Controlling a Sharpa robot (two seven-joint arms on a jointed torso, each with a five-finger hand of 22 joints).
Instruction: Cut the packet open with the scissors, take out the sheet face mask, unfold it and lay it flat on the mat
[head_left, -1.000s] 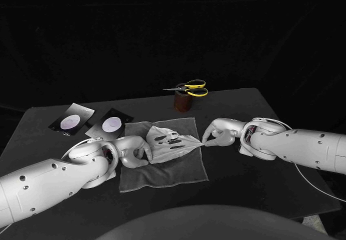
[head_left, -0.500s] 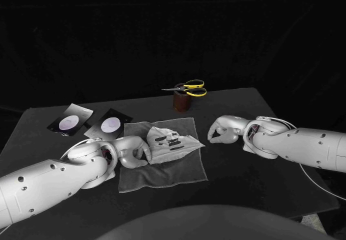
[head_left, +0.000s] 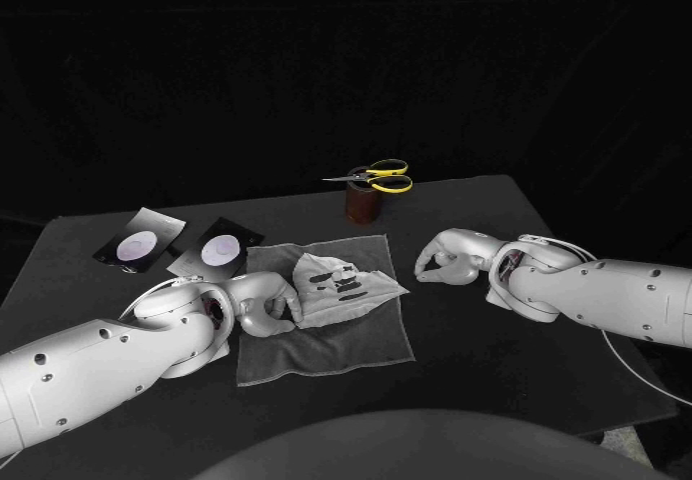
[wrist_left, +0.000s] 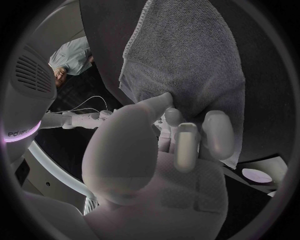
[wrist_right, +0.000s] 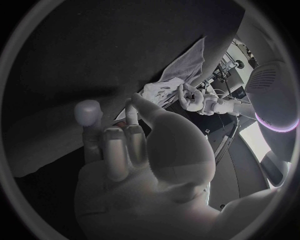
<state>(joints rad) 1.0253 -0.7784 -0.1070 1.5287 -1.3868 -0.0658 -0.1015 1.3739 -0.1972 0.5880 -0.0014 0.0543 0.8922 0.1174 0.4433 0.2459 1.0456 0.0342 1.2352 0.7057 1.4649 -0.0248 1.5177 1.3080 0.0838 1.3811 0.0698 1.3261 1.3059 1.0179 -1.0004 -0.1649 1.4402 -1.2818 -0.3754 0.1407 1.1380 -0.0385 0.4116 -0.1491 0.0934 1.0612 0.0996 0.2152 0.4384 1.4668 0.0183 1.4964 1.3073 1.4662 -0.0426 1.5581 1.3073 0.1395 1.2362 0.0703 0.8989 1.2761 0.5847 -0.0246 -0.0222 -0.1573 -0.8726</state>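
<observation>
The black surface (head_left: 490, 380) carries a grey mat (head_left: 325, 350) nearest the robot. The left hand (head_left: 267, 312) rests at the mat's left side against the sheet face mask (head_left: 343, 290), which lies rumpled and partly opened on the mat. Its fingers curl over the cloth, and I cannot tell whether they pinch the mask. The right hand (head_left: 444, 262) sits just off the mat's right edge, fingers curled in and holding nothing. Farther left lie two packets (head_left: 142, 241), and at the far edge yellow-handled scissors (head_left: 378, 178) rest on a brown holder (head_left: 362, 204). The room beyond is dark.
</observation>
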